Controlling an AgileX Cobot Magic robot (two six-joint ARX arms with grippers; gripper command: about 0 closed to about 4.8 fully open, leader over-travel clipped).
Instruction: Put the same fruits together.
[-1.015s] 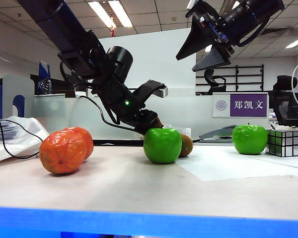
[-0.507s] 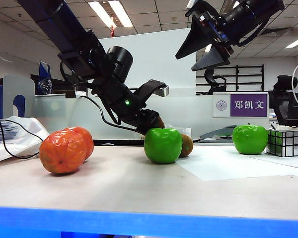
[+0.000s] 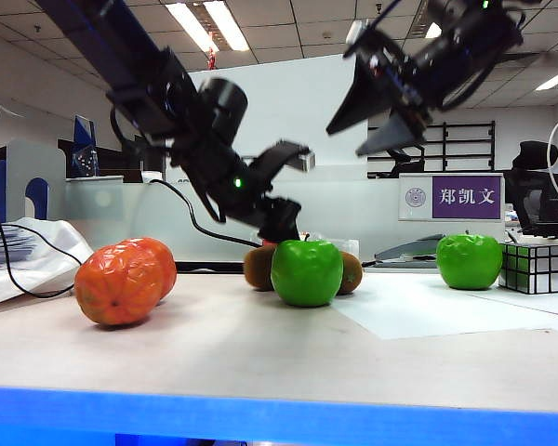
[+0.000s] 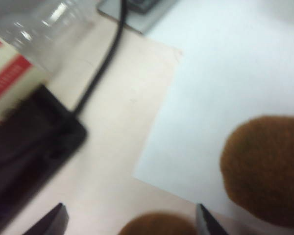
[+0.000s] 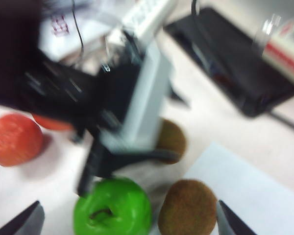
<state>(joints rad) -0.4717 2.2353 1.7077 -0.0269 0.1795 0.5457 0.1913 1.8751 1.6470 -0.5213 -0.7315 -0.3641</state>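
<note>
Exterior view: six toy fruits sit along a pale counter [image 3: 260, 353] in an office, two robot arms above them.
Left gripper [image 3: 284, 190]: hangs just above the middle cluster, jaws spread and holding nothing; in the left wrist view its two dark fingertips stand apart either side of a kiwi top.
Right gripper [image 3: 377, 116]: high over the counter, right of centre, jaws wide apart and empty; its wrist view looks down on the left arm and the middle fruits.
Orange fruits [image 3: 124, 281]: two glossy faceted pieces at the left, pressed together, one half hidden behind the other, so the pair reads as one lump running back from the camera.
Near green apple [image 3: 307, 272]: centre, upright, stem dimple on top.
Left kiwi [image 3: 259, 267]: just behind the apple's left side, mostly showing; its long axis cannot be told from here.
Right kiwi [image 3: 351, 273]: behind the apple's right side, a sliver showing; in the right wrist view [image 5: 187, 207] it lies on the edge of a white sheet [image 3: 465, 311], lengthwise roughly toward the camera.
Far green apple [image 3: 469, 261]: upright at the right, well apart from its match, beside a silver mirror cube [image 3: 535, 268].
Writing: a purple and white sign [image 3: 449, 197] behind the counter carries Chinese characters, 郑凯文.
Other label: a clear bottle [image 4: 24, 54] with a red and white band, lettering too blurred to read.
</note>
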